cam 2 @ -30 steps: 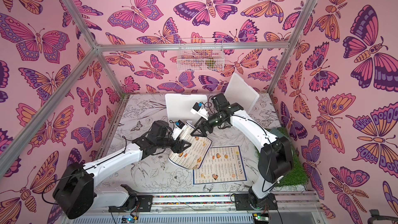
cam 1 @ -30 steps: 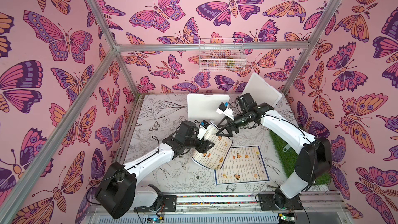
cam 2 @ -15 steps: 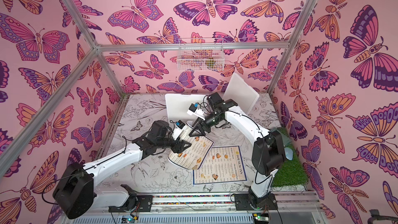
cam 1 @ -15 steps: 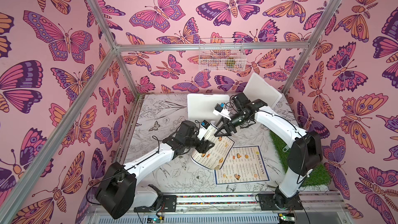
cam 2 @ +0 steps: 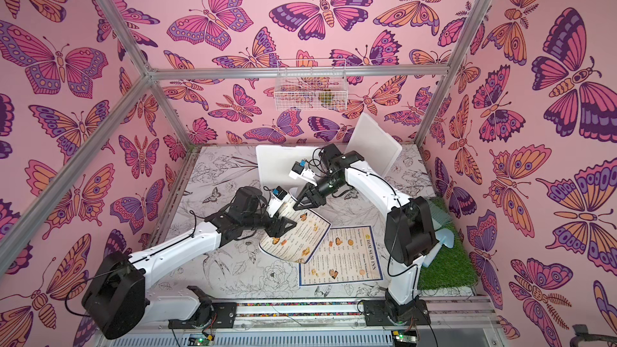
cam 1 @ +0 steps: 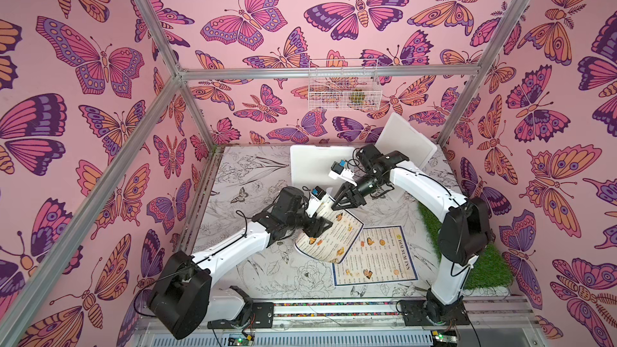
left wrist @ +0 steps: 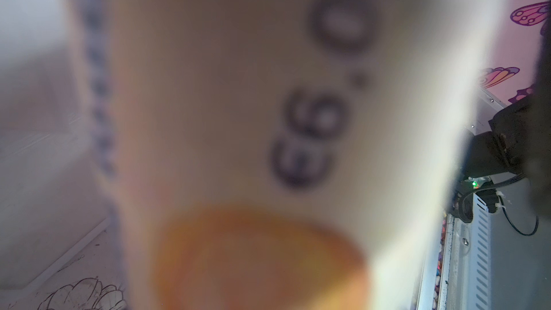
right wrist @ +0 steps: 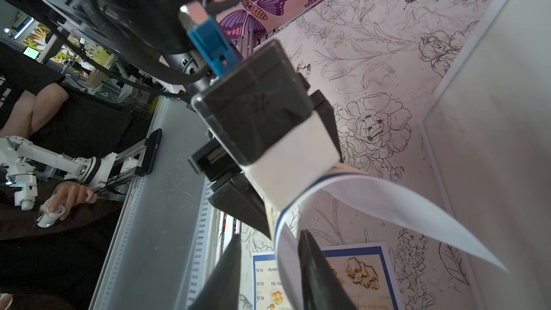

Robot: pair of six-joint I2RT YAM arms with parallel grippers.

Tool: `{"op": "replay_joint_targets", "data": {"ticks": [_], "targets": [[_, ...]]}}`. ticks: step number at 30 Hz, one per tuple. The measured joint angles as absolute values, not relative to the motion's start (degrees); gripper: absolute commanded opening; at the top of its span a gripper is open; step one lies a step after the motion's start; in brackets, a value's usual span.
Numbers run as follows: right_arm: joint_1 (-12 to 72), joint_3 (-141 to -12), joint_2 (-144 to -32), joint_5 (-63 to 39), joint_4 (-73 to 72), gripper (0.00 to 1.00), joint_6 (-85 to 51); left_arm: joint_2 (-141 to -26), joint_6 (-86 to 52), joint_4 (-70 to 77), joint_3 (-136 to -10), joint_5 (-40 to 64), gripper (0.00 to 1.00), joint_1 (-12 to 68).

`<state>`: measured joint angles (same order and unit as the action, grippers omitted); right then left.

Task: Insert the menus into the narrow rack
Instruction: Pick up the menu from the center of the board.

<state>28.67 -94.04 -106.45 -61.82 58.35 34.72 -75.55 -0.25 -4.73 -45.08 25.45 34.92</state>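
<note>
Mid-surface, entry one: lifted menu (cam 1: 334, 233). It is raised off the surface (cam 1: 260, 262) and curled, and my left gripper (cam 1: 324, 225) carries it at a side edge. That gripper is part open, not clamped on it, though nothing else bears the sheet. Neither has shifted over the last second.

Entry two: right gripper (cam 1: 335, 207). A second ago it was already at the sheet's upper edge with jaws wide. It has since stayed there, and the jaws have drawn much narrower. They are not yet pinching.

Entry three: flat menu (cam 1: 377, 258). It lies untouched on the surface, with one corner under the lifted sheet.

Entry four: wire rack (cam 1: 342, 88). It hangs on the back rail, well apart from both sheets, and neither menu is in it.

Reading: I take this as a grip being added to steady or straighten the limp sheet before it goes to the rack.

View notes:
- **Right wrist view:** only here do I see the blue-bordered edge running between the fingers (right wrist: 313, 269), with a gap open on one side.
- **Left wrist view:** mostly blurred print pressed close to the lens.
- **Top views:** the rack shows in these alone.
</note>
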Motion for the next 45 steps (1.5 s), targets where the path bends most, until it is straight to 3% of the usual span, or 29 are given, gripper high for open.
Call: {"op": "replay_joint_targets", "data": {"ticks": [8,11,14,23,30,39,45], "targets": [[28.7,-94.0,-106.6,-61.9,59.0,0.05,35.2,-75.5,-0.3,-4.7,-45.1,25.5,0.67,35.0],[28.7,-94.0,-106.6,-61.9,59.3,0.0,35.6,-75.5,-0.3,-4.8,-45.1,25.5,0.78,35.0],[28.6,-94.0,-106.6,-61.9,59.4,0.0,35.9,-74.6,-0.6,-4.8,-45.1,25.1,0.99,35.0],[28.6,-85.0,-96.1,-56.5,49.0,0.0,27.0,-57.7,-9.7,-4.4,-44.3,18.1,0.99,34.5],[30.5,-82.8,-83.8,-43.2,39.9,0.0,16.1,-39.6,-22.0,-0.6,-33.6,13.6,0.99,29.4],[43.8,-98.1,-83.7,-19.3,41.6,0.0,13.5,-39.5,-27.3,-1.3,-33.4,13.4,0.99,25.7],[47.7,-102.5,-81.1,-8.7,44.4,0.0,14.9,-37.9,-27.5,1.8,-35.0,15.7,0.99,25.5]]}}
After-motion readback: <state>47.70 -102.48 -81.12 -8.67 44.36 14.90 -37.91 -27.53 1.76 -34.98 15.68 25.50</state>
